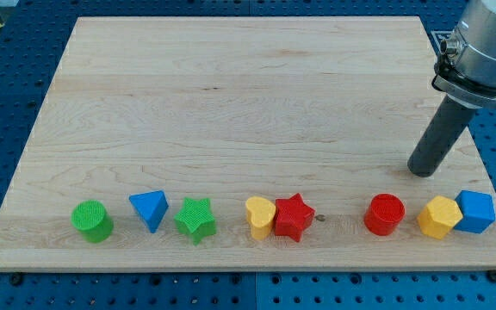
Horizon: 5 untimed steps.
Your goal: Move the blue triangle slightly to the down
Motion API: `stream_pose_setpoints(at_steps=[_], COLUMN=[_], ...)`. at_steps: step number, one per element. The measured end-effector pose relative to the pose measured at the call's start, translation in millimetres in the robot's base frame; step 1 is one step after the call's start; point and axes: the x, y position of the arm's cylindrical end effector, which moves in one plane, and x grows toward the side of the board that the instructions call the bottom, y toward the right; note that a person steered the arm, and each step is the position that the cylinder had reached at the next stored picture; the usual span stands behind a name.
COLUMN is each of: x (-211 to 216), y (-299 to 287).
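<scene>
your tip (pixel 421 172) is resting on the table (pixel 231 103), far to the view's right of the blue triangle (pixel 149 209); no fingers are showing.

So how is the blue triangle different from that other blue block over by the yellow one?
The blue triangle is a three-sided wedge; the blue block is a cube. The triangle stands free between the green cylinder and the green star, touching neither; the blue block presses against the yellow block. The triangle lies toward the view's left, far from my tip; the block sits near it. Both share the blue colour and the bottom row.
</scene>
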Motion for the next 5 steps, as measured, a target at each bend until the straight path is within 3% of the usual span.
stream_pose_setpoints(at_steps=[2,3,5], x=[0,-4,-24], y=[0,-28,-156])
